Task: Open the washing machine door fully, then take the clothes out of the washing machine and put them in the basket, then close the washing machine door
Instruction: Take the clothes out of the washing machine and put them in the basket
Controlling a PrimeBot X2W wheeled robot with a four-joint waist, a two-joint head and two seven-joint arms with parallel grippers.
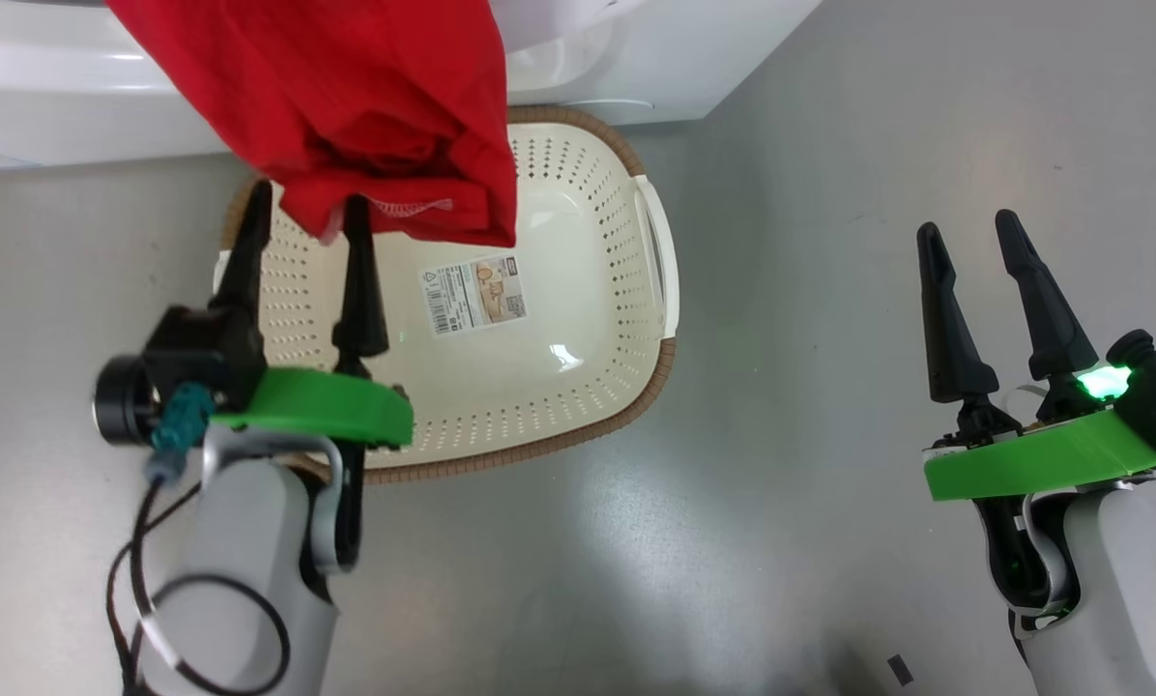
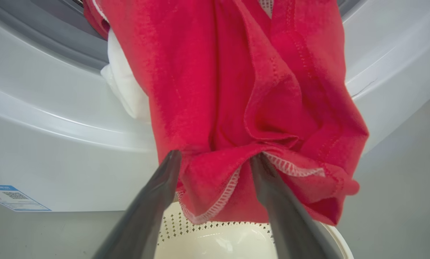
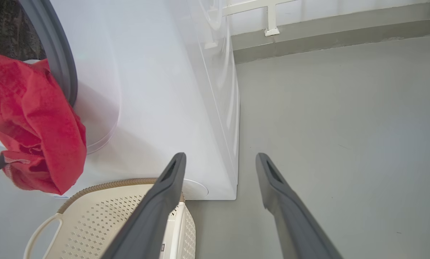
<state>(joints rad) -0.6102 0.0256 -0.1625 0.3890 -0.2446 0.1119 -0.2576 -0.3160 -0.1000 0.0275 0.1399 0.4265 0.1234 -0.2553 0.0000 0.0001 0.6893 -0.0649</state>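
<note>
I am in the unloading step of the job. A bundle of red clothes (image 1: pixel 346 97) hangs out of the mouth of the washing machine (image 1: pixel 56 97) and droops over the far-left corner of the basket (image 1: pixel 660 387), without touching its bottom.

The basket stands on the grey floor (image 1: pixel 878 126), pushed up against the foot of the machine's front. It holds nothing but a paper label (image 1: pixel 472 295) stuck inside.

My left tool (image 1: pixel 307 198) is spread wide and reaches up under the red hem. In the left wrist view the stitched edge sags between the two fingers, which do not pinch it. My right tool (image 1: pixel 968 225) is also spread wide and holds nothing. It hovers over bare floor, well apart from the basket's right handle.

As I judge it, the next move calls for closing the left tool on the hem. Then I should draw the cloth down and out until it clears the grey seal, and let go over the middle of the basket. The risk I see is the fabric snagging, or dragging the white piece onto the floor.

By count there is one washing machine, one basket and two tools. There is one red bundle, though I cannot tell if it is one garment or several. One white cloth (image 2: pixel 123 90) peeks out beside it at the opening.
</note>
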